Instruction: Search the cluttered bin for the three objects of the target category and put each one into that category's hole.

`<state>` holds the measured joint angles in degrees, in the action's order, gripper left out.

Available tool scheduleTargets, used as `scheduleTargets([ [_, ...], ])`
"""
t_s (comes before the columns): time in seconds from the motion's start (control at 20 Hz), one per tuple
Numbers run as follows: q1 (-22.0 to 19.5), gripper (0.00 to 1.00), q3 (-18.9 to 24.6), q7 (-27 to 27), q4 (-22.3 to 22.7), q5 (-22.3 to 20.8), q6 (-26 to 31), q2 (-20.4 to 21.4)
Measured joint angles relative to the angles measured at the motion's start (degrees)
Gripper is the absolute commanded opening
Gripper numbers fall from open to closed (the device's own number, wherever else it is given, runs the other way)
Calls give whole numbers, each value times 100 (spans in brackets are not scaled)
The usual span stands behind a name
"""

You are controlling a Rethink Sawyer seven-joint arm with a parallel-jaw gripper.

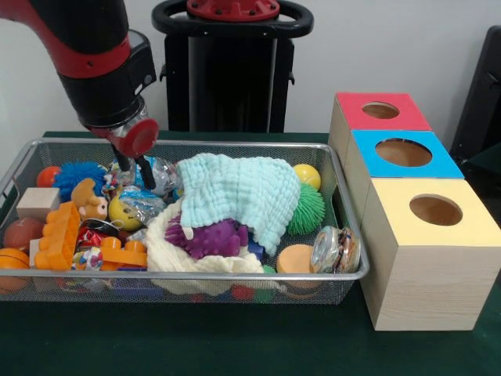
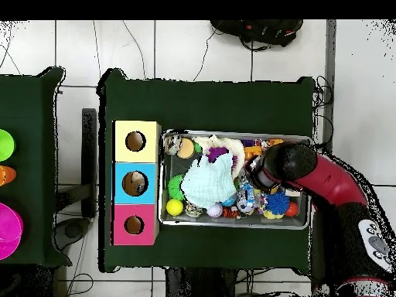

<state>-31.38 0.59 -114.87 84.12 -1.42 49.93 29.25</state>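
Note:
The wire mesh bin (image 1: 196, 276) is full of toys and cloths. My gripper (image 1: 135, 174) reaches down into its far left part, open, with its tips among crinkly clear plastic (image 1: 160, 176) above a yellow smiley ball (image 1: 124, 213). I cannot tell if it touches anything. A mint cloth (image 1: 235, 192) covers the middle, over a purple spiky ball (image 1: 211, 237) and a cream cloth (image 1: 168, 254). Three wooden boxes stand to the right, with red (image 1: 381, 110), blue (image 1: 403, 153) and yellow (image 1: 435, 210) holed tops. In the overhead view the arm (image 2: 286, 162) hides the gripper over the bin (image 2: 232, 225).
Also in the bin are a blue spiky ball (image 1: 78, 176), an orange toy brick (image 1: 59, 235), a wood block (image 1: 37, 202), a green spiky ball (image 1: 307, 210), a yellow ball (image 1: 308, 174) and an orange disc (image 1: 295, 258). The pedestal (image 1: 232, 63) stands behind.

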Motion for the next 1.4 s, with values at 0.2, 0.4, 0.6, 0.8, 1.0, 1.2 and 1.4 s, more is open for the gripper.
scheduleTargets([
  [0.2,-112,100,59,0,10,0,-98,-149],
  [0.4,-199,100,130,0,73,-4,-238,-240],
  [0.6,-256,100,198,0,291,-111,-486,-268],
  [0.8,-326,100,277,0,601,-418,-931,-334],
  [1.0,-350,100,356,0,809,-595,-1050,-357],
  [1.2,-355,100,384,0,987,-896,-1228,-500],
  [1.4,-424,100,401,0,1045,-1227,-2103,-687],
])
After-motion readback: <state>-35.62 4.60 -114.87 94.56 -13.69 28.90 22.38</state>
